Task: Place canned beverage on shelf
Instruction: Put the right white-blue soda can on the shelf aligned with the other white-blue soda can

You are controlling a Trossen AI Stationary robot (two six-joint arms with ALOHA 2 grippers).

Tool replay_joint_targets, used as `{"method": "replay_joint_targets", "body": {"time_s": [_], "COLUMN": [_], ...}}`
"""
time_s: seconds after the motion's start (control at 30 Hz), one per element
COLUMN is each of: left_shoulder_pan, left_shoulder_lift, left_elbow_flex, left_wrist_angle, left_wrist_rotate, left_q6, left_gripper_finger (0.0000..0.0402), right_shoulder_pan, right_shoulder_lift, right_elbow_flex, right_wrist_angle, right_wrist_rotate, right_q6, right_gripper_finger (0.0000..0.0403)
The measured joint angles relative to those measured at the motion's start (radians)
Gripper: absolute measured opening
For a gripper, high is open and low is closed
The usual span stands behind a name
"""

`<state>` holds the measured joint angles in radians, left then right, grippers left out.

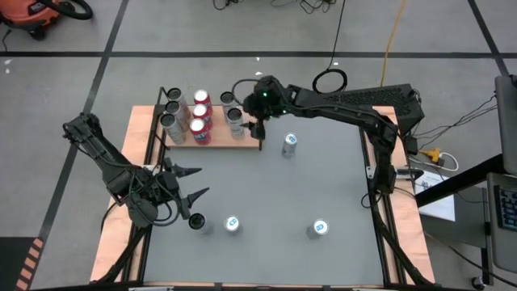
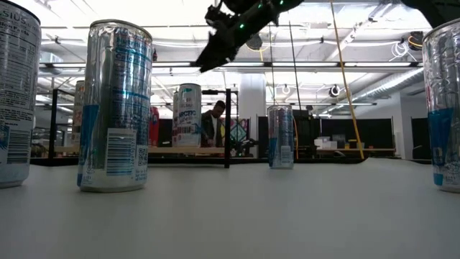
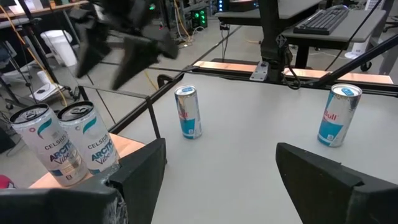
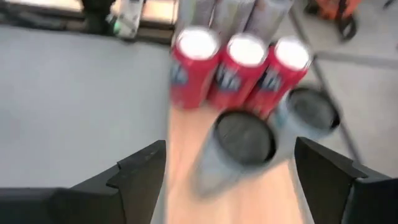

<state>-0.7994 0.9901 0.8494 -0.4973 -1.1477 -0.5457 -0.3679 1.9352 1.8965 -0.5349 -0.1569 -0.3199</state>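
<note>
Grey tabletop [image 1: 323, 178] on a concrete floor; open workshop with ceiling lights behind in the low view. Shelf, a flat light-brown wood-grain board with thin black posts [image 1: 216, 139], sits at the table's far edge, left of middle. It already carries a cluster of slim cans: three red ones [image 4: 239, 65] in a row, silver ones beside them, and two silver cans with dark tops [image 4: 239, 146] at the shelf's right end.

Right gripper [image 1: 258, 121] hangs over that right end, just above one dark-topped can; fingers spread apart, nothing between them, can standing free on the board. Reads as an approach to grip this can.

Left gripper [image 1: 194, 183] waits high over the table's near-left area, fingers apart, empty.

Cans off the shelf: one silver-and-blue can [image 1: 289, 145] just right of the shelf, three more [image 1: 233, 225] along the near side.

Next move, likely: right gripper closes on the dark-topped can below it. Needs a clean approach so the tight cluster isn't knocked.
</note>
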Motion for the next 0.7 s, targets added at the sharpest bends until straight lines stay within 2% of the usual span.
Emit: {"method": "replay_joint_targets", "body": {"time_s": [0.13, 0.27, 0.4, 0.7], "left_shoulder_pan": [0.000, 0.000, 0.000, 0.000], "left_shoulder_lift": [0.001, 0.001, 0.004, 0.028], "left_elbow_flex": [0.000, 0.000, 0.000, 0.001], "left_wrist_angle": [-0.001, 0.000, 0.004, 0.020], "left_wrist_rotate": [0.000, 0.000, -0.001, -0.020], "left_q6": [0.000, 0.000, -0.012, -0.025], "left_gripper_finger": [0.0301, 0.0301, 0.0301, 0.0301], "right_shoulder_pan": [0.022, 0.042, 0.062, 0.059], "right_shoulder_lift": [-0.001, 0.014, 0.043, 0.044], "right_elbow_flex": [-0.001, -0.034, -0.051, -0.051], "right_wrist_angle": [-0.152, -0.153, -0.145, -0.061], "right_wrist_rotate": [0.004, 0.069, 0.153, 0.157], "right_q6": [0.054, 0.100, 0.096, 0.022], "right_gripper_finger": [0.0286, 0.0264, 0.0221, 0.0113]}}
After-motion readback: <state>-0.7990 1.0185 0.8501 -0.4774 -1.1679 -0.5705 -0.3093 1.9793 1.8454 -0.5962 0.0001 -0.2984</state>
